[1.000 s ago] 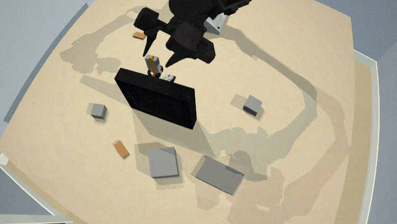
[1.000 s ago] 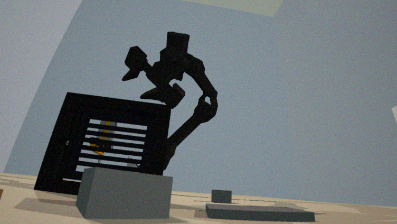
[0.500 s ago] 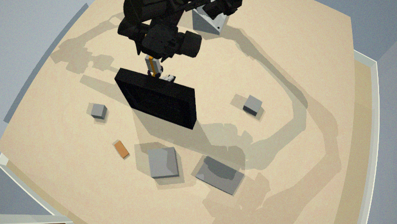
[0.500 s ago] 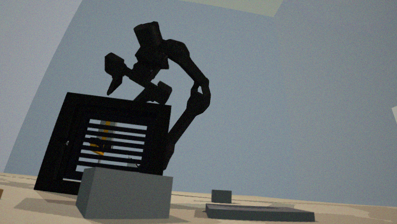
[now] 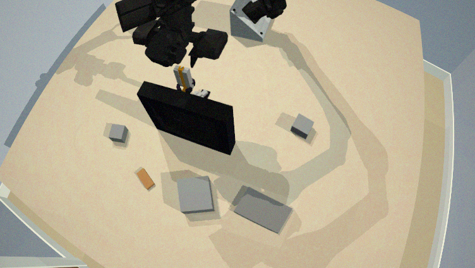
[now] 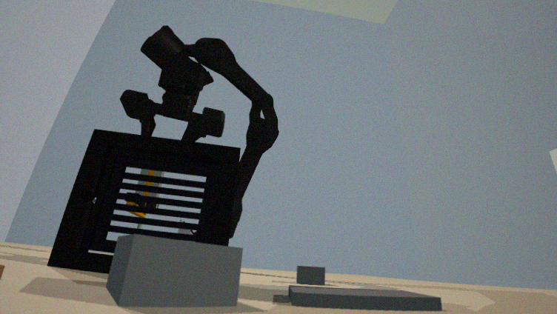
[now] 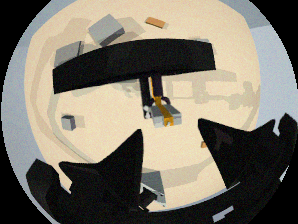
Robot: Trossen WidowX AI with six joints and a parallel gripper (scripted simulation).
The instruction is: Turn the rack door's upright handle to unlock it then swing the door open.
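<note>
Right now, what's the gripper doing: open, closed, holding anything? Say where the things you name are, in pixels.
Gripper [image 5: 192, 63] [image 6: 164, 136] [image 7: 170, 128]: open, nothing between its fingers, not on the handle [image 5: 183, 78] [image 7: 166, 114].

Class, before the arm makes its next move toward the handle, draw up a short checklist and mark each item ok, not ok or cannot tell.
1. Gripper open, nothing between its fingers: ok.
2. Handle in the wrist camera's view: ok.
3. Fingers already around the handle: not ok; it lies ahead of their tips.
4. Door latch released: cannot tell.
5. Large grey block clear of the rack frame: ok, a gap shows from above.
</note>
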